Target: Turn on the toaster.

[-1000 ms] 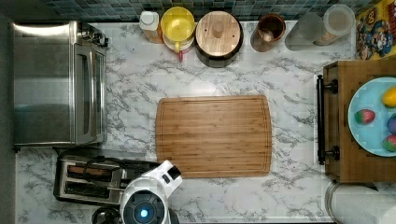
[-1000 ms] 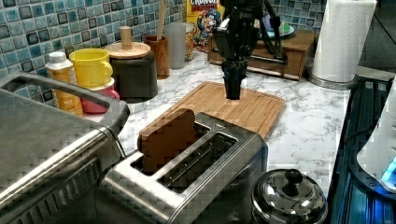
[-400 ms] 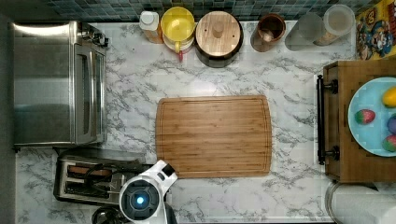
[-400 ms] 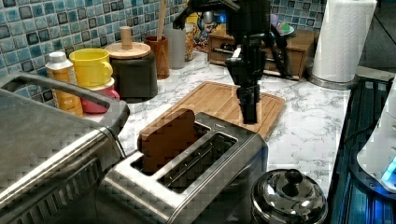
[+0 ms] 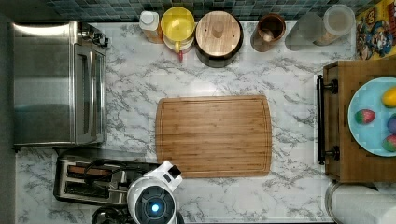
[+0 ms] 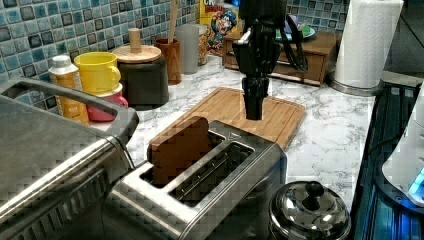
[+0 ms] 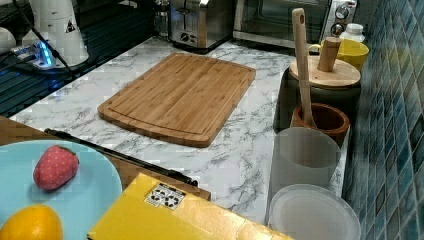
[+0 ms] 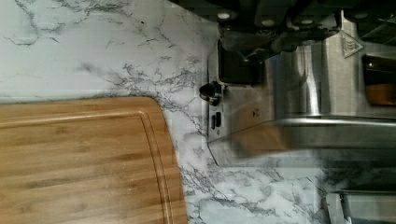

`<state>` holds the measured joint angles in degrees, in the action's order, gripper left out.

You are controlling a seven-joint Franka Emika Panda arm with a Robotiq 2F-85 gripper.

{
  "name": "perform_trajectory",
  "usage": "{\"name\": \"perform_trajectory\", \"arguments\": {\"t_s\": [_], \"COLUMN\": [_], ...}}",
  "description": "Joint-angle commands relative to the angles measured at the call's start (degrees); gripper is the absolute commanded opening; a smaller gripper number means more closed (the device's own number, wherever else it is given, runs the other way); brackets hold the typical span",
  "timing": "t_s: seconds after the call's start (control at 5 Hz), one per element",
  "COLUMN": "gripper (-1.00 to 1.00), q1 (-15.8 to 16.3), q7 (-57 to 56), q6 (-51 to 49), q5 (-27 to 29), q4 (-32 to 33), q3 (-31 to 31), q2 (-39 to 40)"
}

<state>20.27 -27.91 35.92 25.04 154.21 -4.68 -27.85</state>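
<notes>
Shiny steel covers the little toaster (image 5: pixel 93 179). It sits on the marble counter (image 5: pixel 130 93) at the top view's lower left, just in front of the big toaster oven (image 5: pixel 51 84) and just beside a corner of the wooden cutting board (image 5: pixel 215 135). A brown slice of bread (image 6: pixel 180 147) stands tall in one slot. It is not pushed down, so I think the toaster is not on yet.

The gripper (image 6: pixel 254 112) points straight down over the far end of the toaster in the left view. Its two fingers are pinched together with nothing between them. I think that is so they make one stiff tip for pushing, not grabbing.

The wrist view shows the small black lever knob (image 8: pixel 210 92) on the toaster's end that faces the board, with the dark fingers (image 8: pixel 236 65) close by it. The arm looks lined up there so it can press the knob down. If the tip slides off the small knob, the bread will stay up.
</notes>
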Motion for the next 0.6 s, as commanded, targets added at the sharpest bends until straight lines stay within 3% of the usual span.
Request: {"name": "perform_trajectory", "arguments": {"t_s": [0.2,0.6], "gripper": [-1.0,-1.0], "q1": [2.6,2.1], "q7": [-1.1,0.1], "q6": [-1.7,0.5], "q5": [-0.3,-0.4], "q4": [-5.2,-5.7], "q3": [-1.8,-1.8], "q2": [4.6,8.4]}}
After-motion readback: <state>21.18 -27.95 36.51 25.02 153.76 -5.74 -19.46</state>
